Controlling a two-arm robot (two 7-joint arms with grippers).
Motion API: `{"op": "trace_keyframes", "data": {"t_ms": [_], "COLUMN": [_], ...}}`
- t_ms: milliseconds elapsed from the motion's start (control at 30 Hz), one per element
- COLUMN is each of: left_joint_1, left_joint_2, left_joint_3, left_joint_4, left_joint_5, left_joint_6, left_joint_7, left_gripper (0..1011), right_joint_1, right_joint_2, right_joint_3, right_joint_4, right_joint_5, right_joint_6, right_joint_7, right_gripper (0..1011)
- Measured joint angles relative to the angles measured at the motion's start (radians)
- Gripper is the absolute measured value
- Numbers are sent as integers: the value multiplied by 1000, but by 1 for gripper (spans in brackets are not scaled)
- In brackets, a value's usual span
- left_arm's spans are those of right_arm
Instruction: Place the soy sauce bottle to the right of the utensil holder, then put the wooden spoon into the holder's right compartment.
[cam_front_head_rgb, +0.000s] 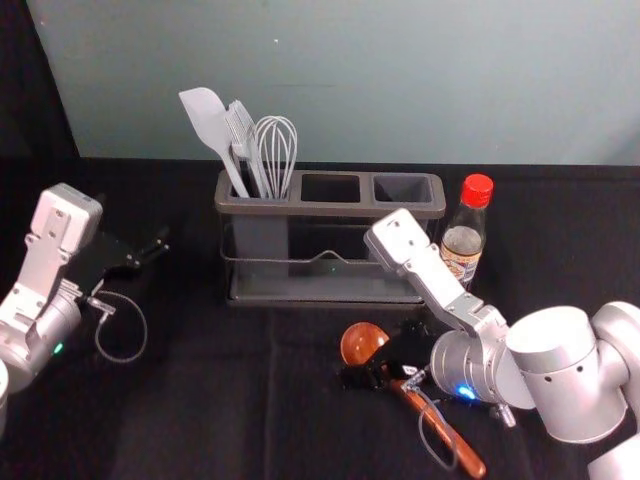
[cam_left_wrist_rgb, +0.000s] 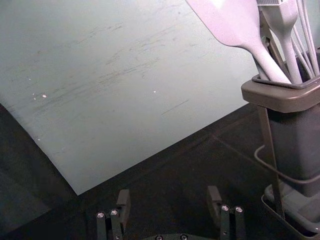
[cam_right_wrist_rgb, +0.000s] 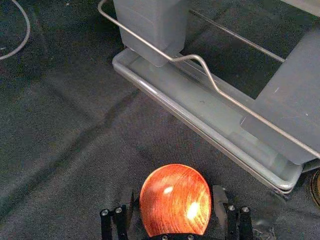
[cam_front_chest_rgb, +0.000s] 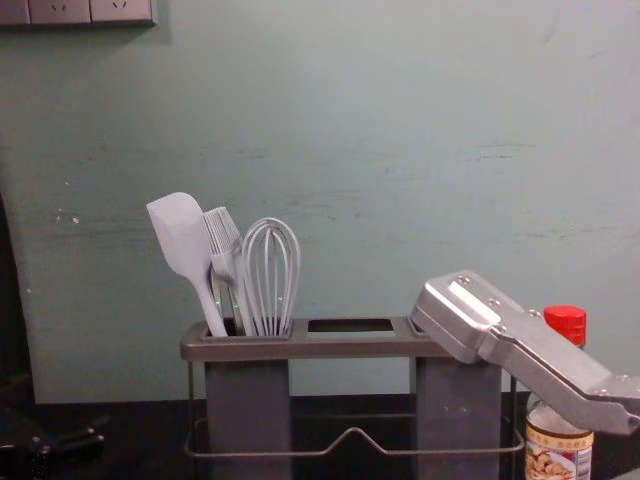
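A: Right gripper (cam_right_wrist_rgb: 175, 197), in front of the holder: jaws released, one on each side of the brown wooden spoon (cam_front_head_rgb: 363, 343), near its round bowl. No clench seen.

B: Risk there?

A: Glossy, curved bowl. If the jaws close on its widest part rather than the neck, it may squirt out or roll. Judged step: grasping the spoon.

B: Spoon position?

A: Lying on the black-clothed table (cam_front_head_rgb: 200, 390), handle slanting away toward the robot's right. Gripped near the bowl, that long handle could swing under load and miss the opening.

B: Next outward?

A: Grey-brown utensil holder (cam_front_head_rgb: 330, 209), just beyond the bowl. Its thin wire rail (cam_right_wrist_rgb: 227, 98) could snag spoon or jaws if the lift starts forward before going up. Target, right compartment (cam_front_head_rgb: 403, 188): vacant, narrow; a tilted entry would likely catch the rim.

B: Bottle?

A: Clear soy sauce bottle with red cap (cam_front_head_rgb: 463, 240), upright, just right of the holder. First half looks satisfied. The right forearm passes near it in the head view; a wide elbow swing might topple it.

B: Other arm?

A: Left gripper (cam_left_wrist_rgb: 168, 197) idle, left of the holder, jaws apart, nothing between them.
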Motion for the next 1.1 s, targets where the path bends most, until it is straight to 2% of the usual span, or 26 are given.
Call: {"op": "trace_keyframes", "data": {"t_ms": [467, 733, 1100], "left_joint_1": [0, 0, 0], "left_joint_2": [0, 0, 0], "left_joint_3": [0, 0, 0], "left_joint_4": [0, 0, 0], "left_joint_5": [0, 0, 0], "left_joint_6": [0, 0, 0], "left_joint_7": [0, 0, 0], "left_gripper": [1005, 1005, 1005], "right_joint_1": [-8, -17, -28], "right_joint_2": [-7, -16, -8], "right_joint_3": [15, 28, 39], "right_joint_4": [4, 5, -18], "right_joint_5": [-23, -29, -29], "right_joint_6": [-12, -22, -31], "right_joint_7": [24, 39, 58], "right_gripper": [998, 838, 837]}}
